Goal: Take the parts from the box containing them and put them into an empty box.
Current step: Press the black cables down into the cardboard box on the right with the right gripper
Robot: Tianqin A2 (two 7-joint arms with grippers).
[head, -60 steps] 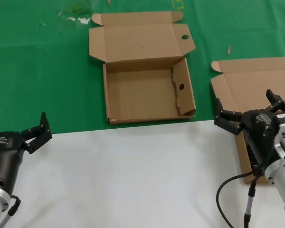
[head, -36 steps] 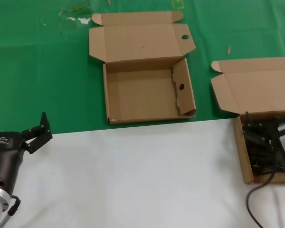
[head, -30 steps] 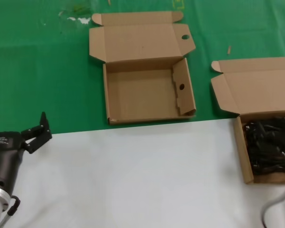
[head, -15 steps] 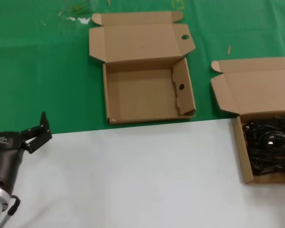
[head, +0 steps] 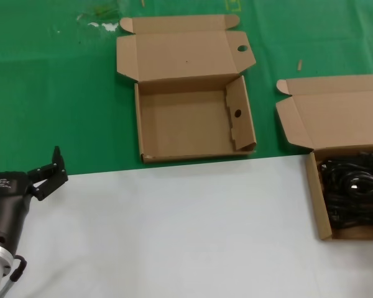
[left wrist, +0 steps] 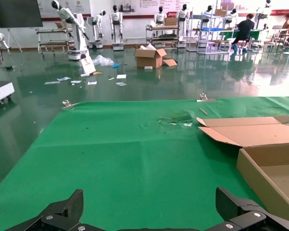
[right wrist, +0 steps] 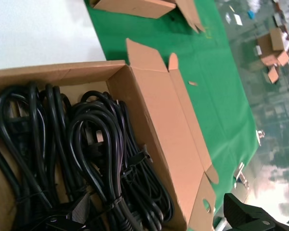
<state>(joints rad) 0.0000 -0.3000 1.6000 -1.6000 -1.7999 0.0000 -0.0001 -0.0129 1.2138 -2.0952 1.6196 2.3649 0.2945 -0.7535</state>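
Right end effector [right wrist: 154, 211] over half-hidden cords [right wrist: 86, 154]

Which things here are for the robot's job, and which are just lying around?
For the job:
- black power cords
- full box
- empty box
- left gripper, waiting nearby

Just lying around:
- green mat
- white scraps

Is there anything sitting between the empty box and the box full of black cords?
No. In the head view, only bare green cloth separates the empty box from the box of cords.
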